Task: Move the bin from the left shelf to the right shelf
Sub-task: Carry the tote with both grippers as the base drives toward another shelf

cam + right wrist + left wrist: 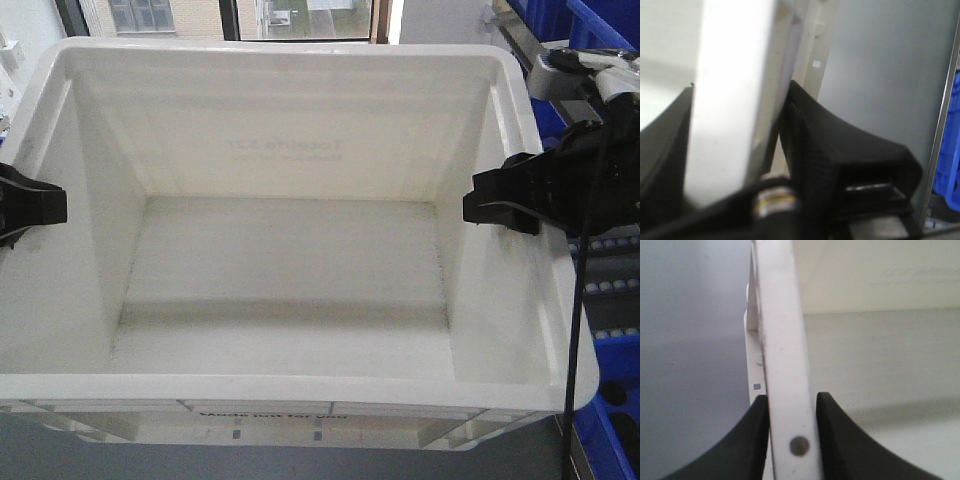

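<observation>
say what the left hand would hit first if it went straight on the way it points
The bin itself. The left hand straddles the bin's side wall, so going on would likely just seat the rim deeper between the fingers until it bottoms out. How much room is left there is hard to tell.

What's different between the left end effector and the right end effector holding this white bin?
The left end effector clamps the bin on its left wall; the right end effector clamps it on its right wall. In the front view the left one is mostly cut off by the picture's edge, while the right one shows more of itself, with a black cable hanging by it. Both are black, shut on the rim, at about the same height.
</observation>
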